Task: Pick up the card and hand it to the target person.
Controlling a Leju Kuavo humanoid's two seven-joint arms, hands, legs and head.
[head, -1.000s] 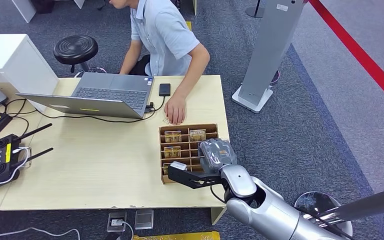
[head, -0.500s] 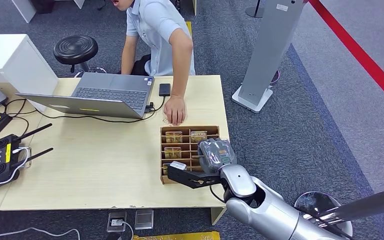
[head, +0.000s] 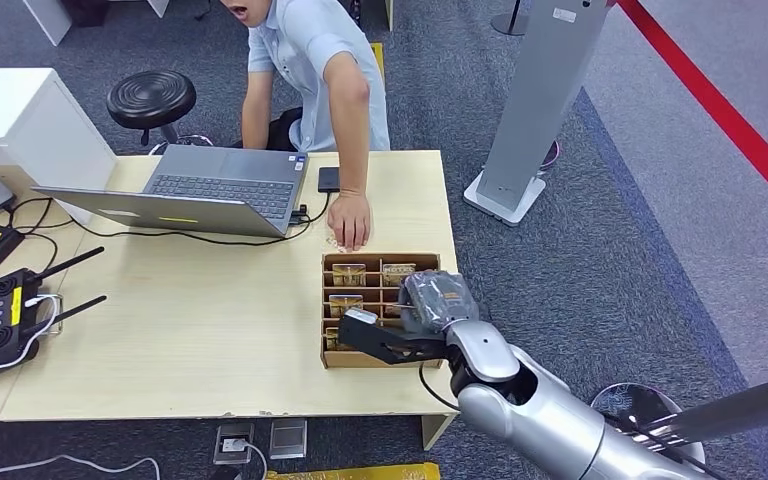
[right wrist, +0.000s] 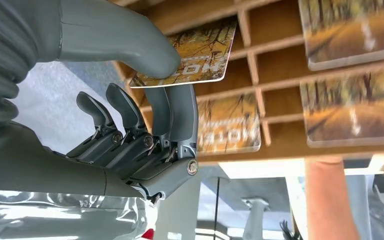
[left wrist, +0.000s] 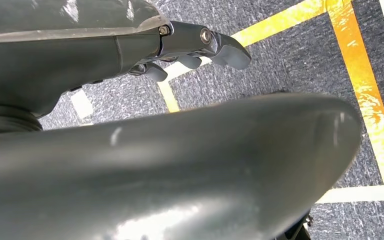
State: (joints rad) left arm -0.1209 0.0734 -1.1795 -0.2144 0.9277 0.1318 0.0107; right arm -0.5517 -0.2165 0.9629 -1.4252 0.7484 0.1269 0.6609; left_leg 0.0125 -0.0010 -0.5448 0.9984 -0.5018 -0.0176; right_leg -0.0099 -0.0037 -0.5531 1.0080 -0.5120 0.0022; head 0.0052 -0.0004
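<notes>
Right hand: the right hand is pinching a card between thumb and fingers, just above the tray.
Card: it is sitting at the hand's tips, over the tray's slots, close to the other cards there.
Left hand: the left hand is hanging over the floor with fingers open, holding nothing.
Person: a person is leaning on the table, a hand resting just beyond the tray.
Risk: the pinch is looking shallow, so the card could be slipping out and dropping back into the tray.
Risk: the card's edge may be catching a tray divider while lifting.
</notes>
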